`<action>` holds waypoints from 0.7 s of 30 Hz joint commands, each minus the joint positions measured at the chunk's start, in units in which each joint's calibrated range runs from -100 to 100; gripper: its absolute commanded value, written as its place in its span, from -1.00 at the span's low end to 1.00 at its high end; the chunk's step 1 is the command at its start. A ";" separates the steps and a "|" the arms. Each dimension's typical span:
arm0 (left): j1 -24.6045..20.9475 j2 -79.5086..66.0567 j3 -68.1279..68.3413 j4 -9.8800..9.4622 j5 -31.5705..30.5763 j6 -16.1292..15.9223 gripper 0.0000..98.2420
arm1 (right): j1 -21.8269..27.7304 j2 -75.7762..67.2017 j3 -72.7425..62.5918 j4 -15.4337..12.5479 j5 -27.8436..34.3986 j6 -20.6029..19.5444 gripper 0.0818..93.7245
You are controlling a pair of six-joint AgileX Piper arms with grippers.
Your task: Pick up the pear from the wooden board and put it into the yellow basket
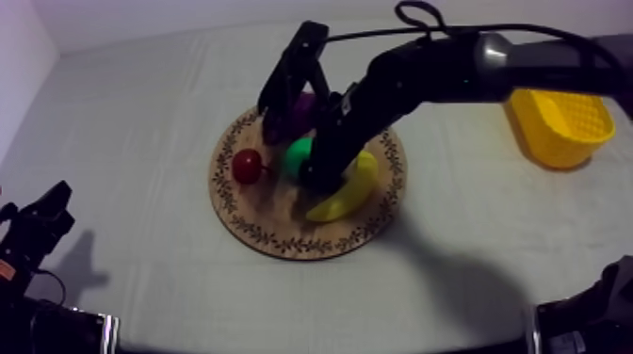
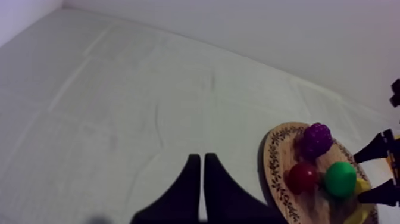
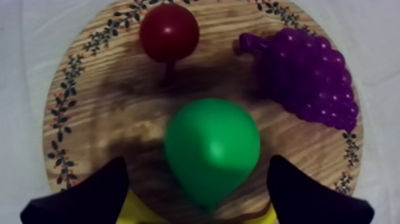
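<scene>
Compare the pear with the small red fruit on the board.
The pear is green; the small red fruit is red. The pear tapers toward one end; the small red fruit is round with a stem. The pear lies between the right tool's open fingers; the small red fruit sits clear of them, nearer the rim. Both rest on the wooden board.

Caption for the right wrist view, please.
Right gripper, jaws open either side of the pear on the wooden board; small red fruit and grapes beyond.

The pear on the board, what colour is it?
The pear is green, clearest in the right wrist view.
</scene>
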 commanded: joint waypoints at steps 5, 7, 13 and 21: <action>0.01 0.00 0.02 -0.02 0.01 0.00 -1.00 | 0.31 5.24 -3.28 1.91 -0.55 -2.27 0.43; 0.01 0.00 0.02 -0.02 0.01 0.00 -1.00 | 0.39 6.16 -3.95 2.20 -0.66 -2.50 0.43; 0.01 0.00 0.02 -0.02 0.01 0.00 -1.00 | 0.70 8.43 -5.69 2.95 -0.63 -3.14 0.41; 0.01 0.00 0.02 -0.02 0.01 0.00 -1.00 | 0.84 10.01 -6.67 3.33 -0.58 -3.46 0.34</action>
